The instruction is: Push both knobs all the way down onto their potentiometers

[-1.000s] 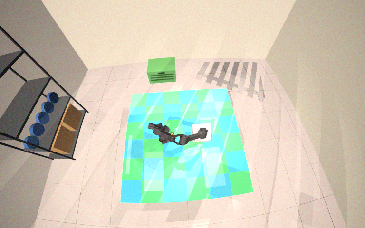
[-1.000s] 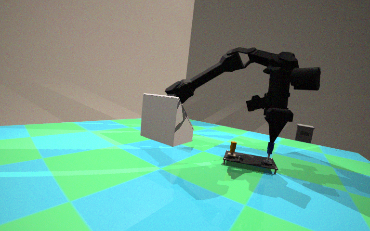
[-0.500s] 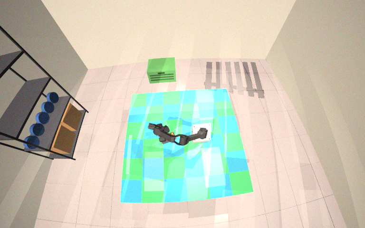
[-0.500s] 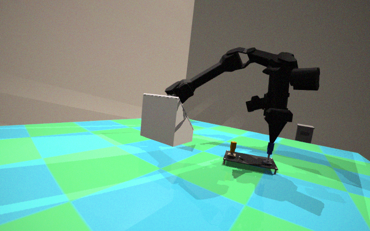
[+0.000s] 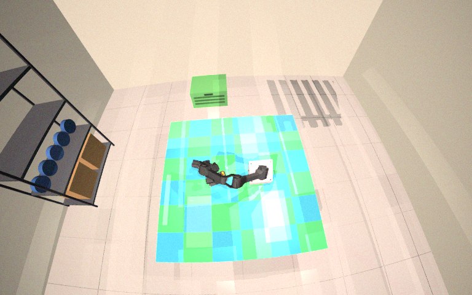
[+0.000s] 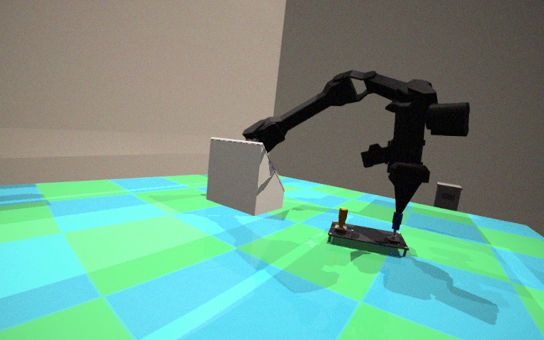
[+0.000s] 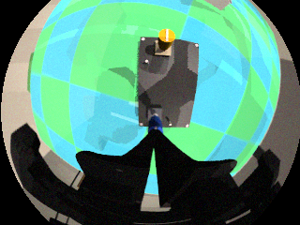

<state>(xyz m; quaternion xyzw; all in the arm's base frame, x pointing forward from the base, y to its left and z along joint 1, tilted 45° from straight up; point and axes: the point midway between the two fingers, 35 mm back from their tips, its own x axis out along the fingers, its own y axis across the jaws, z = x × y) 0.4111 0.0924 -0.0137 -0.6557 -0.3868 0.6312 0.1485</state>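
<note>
The dark circuit board [image 6: 370, 235] [image 7: 175, 84] stands on short legs. A yellow-orange knob [image 5: 222, 173] [image 6: 343, 215] [image 7: 166, 38] stands upright at one end, its lower end close to its potentiometer [image 6: 340, 229] [image 7: 162, 52]; I see no clear bare shaft below it. The blue knob [image 6: 397, 220] [image 7: 155, 124] stands at the other end, with a length of thin shaft showing between it and its potentiometer [image 6: 392, 239]. My gripper [image 6: 399, 212] [image 7: 155, 132] is shut and empty, pointing down, its fingertips at the top of the blue knob. Whether they touch it is hard to tell.
The arm's light pedestal [image 5: 252, 165] [image 6: 230, 172] stands beyond the yellow knob's end of the board. A small pin [image 7: 146, 61] stands on the board near the yellow knob. A green cabinet [image 5: 208, 91] and a shelf rack [image 5: 29, 128] stand off the checkered surface.
</note>
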